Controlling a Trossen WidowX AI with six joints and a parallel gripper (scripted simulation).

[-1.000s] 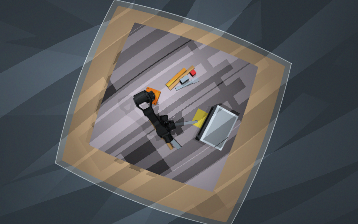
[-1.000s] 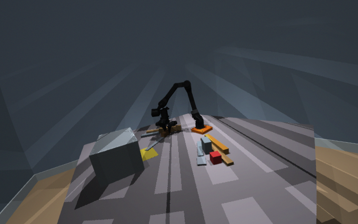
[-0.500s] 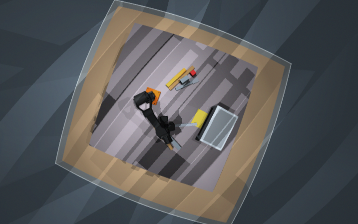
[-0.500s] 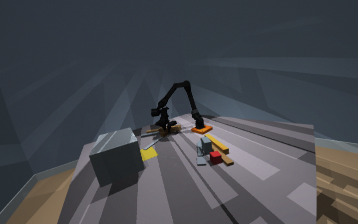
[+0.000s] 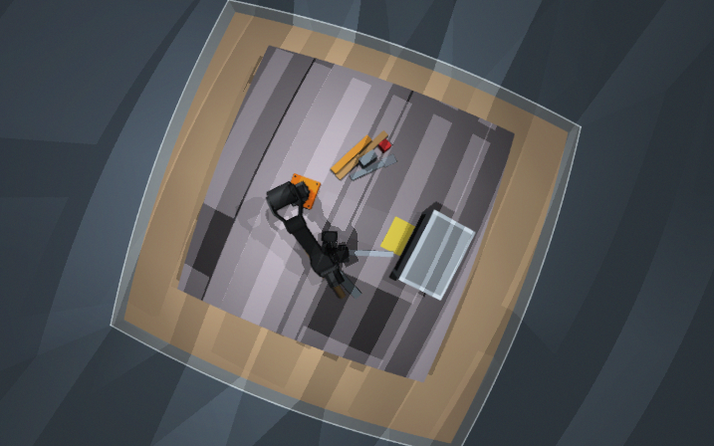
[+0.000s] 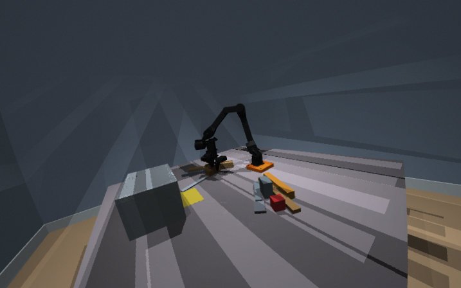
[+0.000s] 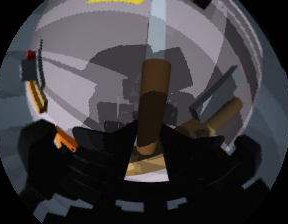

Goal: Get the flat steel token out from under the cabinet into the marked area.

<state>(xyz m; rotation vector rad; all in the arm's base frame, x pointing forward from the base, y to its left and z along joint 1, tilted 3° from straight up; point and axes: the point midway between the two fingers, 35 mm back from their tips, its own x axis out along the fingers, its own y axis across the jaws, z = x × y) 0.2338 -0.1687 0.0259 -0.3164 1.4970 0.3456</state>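
Observation:
My gripper (image 5: 344,253) (image 7: 148,123) is shut on the brown handle (image 7: 156,77) of a long tool. The tool's thin, pale steel blade (image 5: 370,253) (image 6: 197,184) (image 7: 157,32) points towards the cabinet (image 5: 437,256) (image 6: 149,207). In the top view, the blade's far end is beside the lower corner of the yellow marked area (image 5: 396,234) (image 6: 193,197) (image 7: 115,1), just short of the cabinet front. I cannot see the token in any view; the cabinet hides its underside, and the vent slots cannot be made out.
A second brown handle (image 7: 226,115) and a grey flat bar (image 5: 352,287) (image 7: 215,92) lie beside the gripper, partly under the arm. Across the table are an orange bar (image 5: 351,155) (image 6: 278,184), a tan bar, a red cube (image 5: 384,144) (image 6: 277,202), a grey block (image 6: 265,186) and grey flat pieces.

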